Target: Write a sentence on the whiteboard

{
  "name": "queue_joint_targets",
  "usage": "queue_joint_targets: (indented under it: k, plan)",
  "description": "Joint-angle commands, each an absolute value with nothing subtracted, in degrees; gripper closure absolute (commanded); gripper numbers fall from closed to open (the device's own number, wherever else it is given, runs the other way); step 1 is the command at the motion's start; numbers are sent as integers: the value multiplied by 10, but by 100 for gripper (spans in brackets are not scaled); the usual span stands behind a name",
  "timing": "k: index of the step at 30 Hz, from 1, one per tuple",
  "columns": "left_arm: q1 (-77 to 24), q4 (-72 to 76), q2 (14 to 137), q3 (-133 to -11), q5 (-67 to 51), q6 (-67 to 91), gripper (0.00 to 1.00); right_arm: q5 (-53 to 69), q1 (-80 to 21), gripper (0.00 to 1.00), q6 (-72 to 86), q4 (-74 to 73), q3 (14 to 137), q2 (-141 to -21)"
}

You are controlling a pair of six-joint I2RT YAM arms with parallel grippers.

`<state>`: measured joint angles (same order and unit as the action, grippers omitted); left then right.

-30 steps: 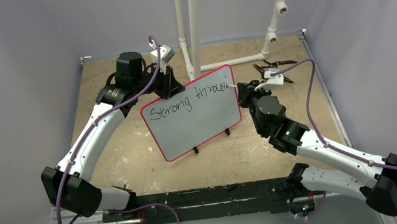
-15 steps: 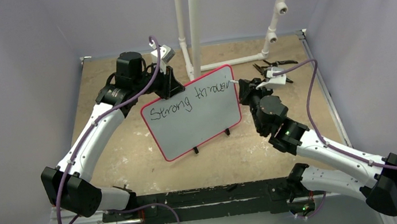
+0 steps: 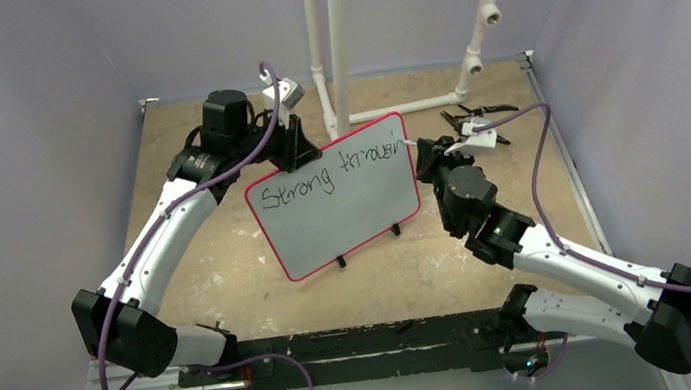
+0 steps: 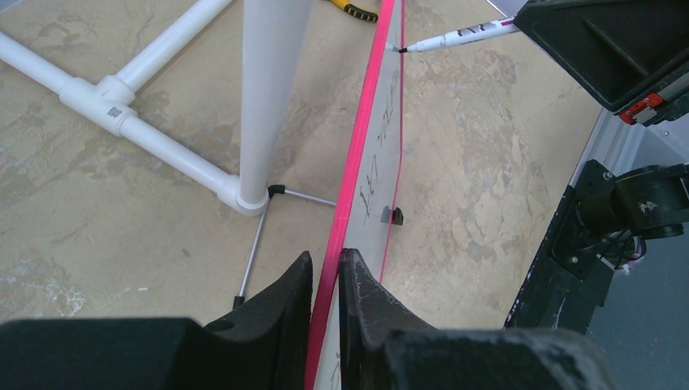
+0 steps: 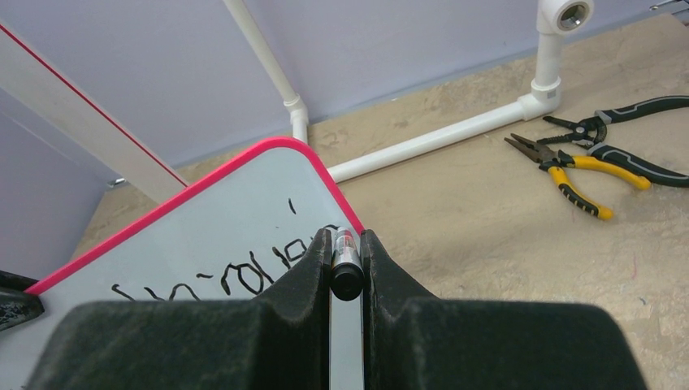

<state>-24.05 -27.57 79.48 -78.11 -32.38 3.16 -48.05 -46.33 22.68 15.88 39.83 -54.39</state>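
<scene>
The whiteboard, pale with a red border, stands tilted on two small black feet mid-table. My left gripper is shut on its top edge; in the left wrist view the fingers pinch the red rim. The sentence is one line of black writing, "Strong" and part of a second word, also seen as writing in the right wrist view. My right gripper is shut on a black marker. The marker tip touches the board's upper right corner.
A white PVC pipe frame stands behind the board, its upright close to the back face. Yellow-handled pliers and a dark-handled tool lie on the table to the right. The board's wire stand rests on the tabletop.
My right arm has shifted slightly with the marker at the end of the written line. The board and the left arm have stayed put.
</scene>
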Motion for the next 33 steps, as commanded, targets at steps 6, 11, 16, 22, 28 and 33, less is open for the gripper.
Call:
queue_joint_targets:
  k: [6,11,16,22,28,33]
  plan:
    - [-242,-315,819,-774,-306,22,100,-472,-461,100,269,113,395,-538]
    - [-242,-313,821,-777,-303,24,100,-469,-461,100,270,108,396,-540]
    - [-242,-311,821,-780,-300,27,100,-468,-461,100,267,107,400,-541]
    - [-242,-307,820,-779,-293,38,100,-450,-461,100,264,99,403,-525]
    - [-242,-300,814,-783,-258,64,84,-412,-461,100,256,71,426,-505]
    - [-242,-290,798,-785,-204,94,51,-342,-461,100,265,25,442,-471]
